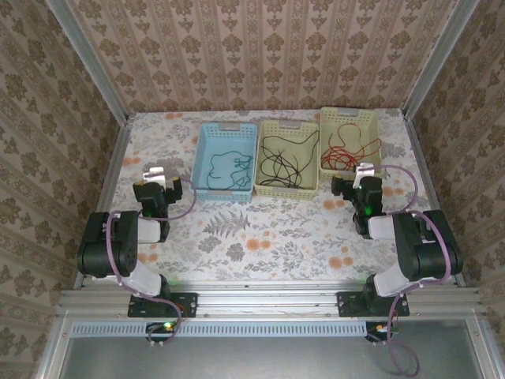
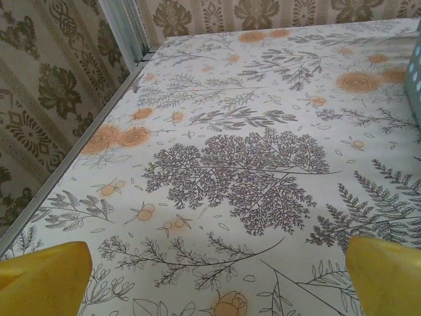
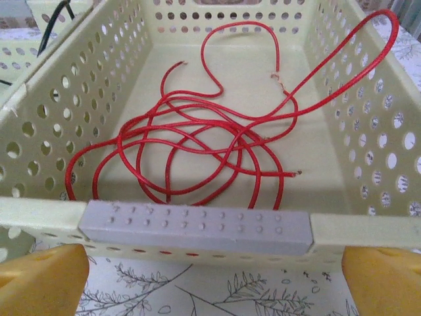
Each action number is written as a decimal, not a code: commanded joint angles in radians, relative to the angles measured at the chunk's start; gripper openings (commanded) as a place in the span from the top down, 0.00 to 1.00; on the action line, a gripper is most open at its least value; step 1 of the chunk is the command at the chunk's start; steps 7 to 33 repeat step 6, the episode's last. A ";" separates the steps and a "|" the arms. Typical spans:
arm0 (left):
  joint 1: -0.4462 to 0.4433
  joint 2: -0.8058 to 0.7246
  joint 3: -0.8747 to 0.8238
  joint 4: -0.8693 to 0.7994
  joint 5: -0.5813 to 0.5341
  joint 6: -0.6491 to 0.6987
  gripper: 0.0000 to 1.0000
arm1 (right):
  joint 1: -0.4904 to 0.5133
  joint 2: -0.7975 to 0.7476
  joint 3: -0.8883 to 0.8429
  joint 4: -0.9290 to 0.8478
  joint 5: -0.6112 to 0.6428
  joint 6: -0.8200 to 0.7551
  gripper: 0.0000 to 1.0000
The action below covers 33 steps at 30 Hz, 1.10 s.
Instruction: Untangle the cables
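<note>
Three baskets stand in a row at the back of the table. The dark green cable (image 1: pixel 226 167) lies coiled in the blue basket (image 1: pixel 207 136). In the middle pale yellow basket (image 1: pixel 287 126) lies the black cable (image 1: pixel 281 160). A red cable (image 1: pixel 342 150) (image 3: pixel 197 141) lies looped in the right pale basket (image 1: pixel 349 115) (image 3: pixel 39 125), one loop hanging over its right wall. My left gripper (image 1: pixel 155 178) (image 2: pixel 217 280) is open over bare tablecloth, left of the blue basket. My right gripper (image 1: pixel 363 175) (image 3: pixel 214 280) is open just in front of the red cable's basket, holding nothing.
The floral tablecloth (image 1: pixel 260 237) covers the table between the arms and the baskets. Aluminium rails (image 1: pixel 118 158) and patterned walls close in the left, right and back sides. A grey handle strip (image 3: pixel 197 225) runs along the near rim of the right basket.
</note>
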<state>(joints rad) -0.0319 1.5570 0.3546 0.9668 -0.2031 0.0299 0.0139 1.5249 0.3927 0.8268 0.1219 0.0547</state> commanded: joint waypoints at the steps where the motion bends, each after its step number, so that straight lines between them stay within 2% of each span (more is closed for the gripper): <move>1: 0.005 0.001 -0.006 0.039 0.026 -0.011 0.00 | 0.003 0.011 0.029 0.005 -0.014 -0.010 0.00; 33: 0.005 0.002 -0.006 0.040 0.025 -0.010 0.00 | 0.002 0.003 0.020 0.017 -0.039 -0.018 0.00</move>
